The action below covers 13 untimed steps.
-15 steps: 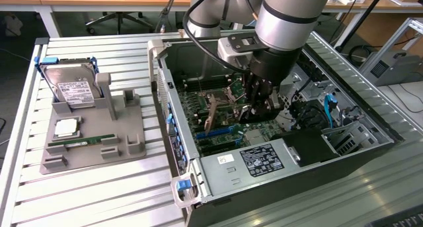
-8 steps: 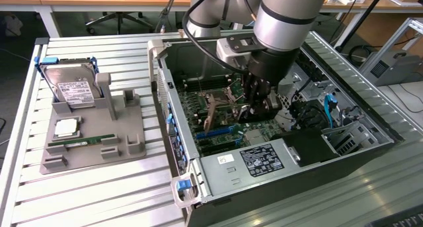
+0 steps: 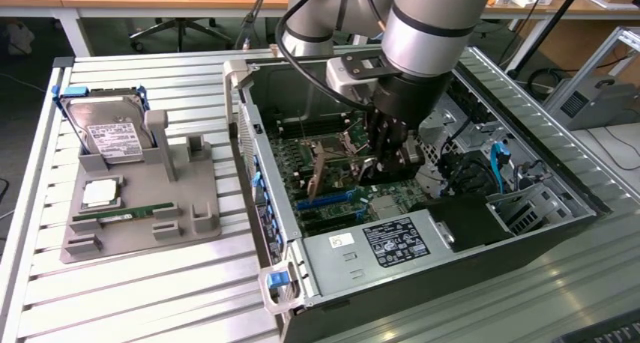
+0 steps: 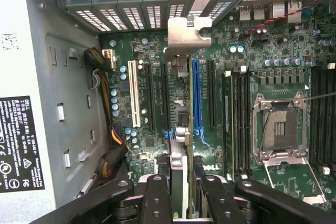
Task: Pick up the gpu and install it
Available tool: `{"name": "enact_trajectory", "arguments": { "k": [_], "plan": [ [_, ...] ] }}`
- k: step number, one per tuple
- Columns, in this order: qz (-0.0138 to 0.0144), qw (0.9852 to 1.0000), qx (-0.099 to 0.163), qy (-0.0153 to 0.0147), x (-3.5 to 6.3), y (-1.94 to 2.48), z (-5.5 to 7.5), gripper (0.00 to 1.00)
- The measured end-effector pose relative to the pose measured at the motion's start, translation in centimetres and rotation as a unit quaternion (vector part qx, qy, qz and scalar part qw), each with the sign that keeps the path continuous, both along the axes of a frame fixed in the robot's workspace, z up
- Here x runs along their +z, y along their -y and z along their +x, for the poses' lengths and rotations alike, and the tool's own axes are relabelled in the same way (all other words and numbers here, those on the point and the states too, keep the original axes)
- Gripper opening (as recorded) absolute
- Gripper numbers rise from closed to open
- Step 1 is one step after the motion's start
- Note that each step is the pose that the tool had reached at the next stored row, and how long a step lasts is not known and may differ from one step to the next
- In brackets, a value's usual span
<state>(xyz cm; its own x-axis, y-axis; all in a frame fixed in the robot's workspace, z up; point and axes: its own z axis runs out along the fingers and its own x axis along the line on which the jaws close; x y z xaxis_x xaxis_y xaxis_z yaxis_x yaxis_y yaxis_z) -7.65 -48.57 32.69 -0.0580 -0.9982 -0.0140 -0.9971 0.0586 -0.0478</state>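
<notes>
While I hold the gpu (image 4: 178, 150) edge-on in my part-closed tool (image 4: 184, 200) | step: seating over motherboard (image 4: 157, 129) slot | next: align squarely, press down.

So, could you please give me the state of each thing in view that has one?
gpu: edge-on in the end effector, over the motherboard slots.
end effector: shut on the gpu.
computer case: side open.
CPU socket: empty.
hard drive: leaning in the grey holder.
RAM stick: on edge in the holder.
</notes>
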Motion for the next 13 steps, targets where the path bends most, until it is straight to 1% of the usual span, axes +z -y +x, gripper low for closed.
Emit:
{"name": "enact_trajectory", "arguments": {
  "k": [13],
  "plan": [
    [0.0000, 1.0000, 0.000, 0.0000, -0.30, -0.09, 0.00, 0.27]
  ]
}}
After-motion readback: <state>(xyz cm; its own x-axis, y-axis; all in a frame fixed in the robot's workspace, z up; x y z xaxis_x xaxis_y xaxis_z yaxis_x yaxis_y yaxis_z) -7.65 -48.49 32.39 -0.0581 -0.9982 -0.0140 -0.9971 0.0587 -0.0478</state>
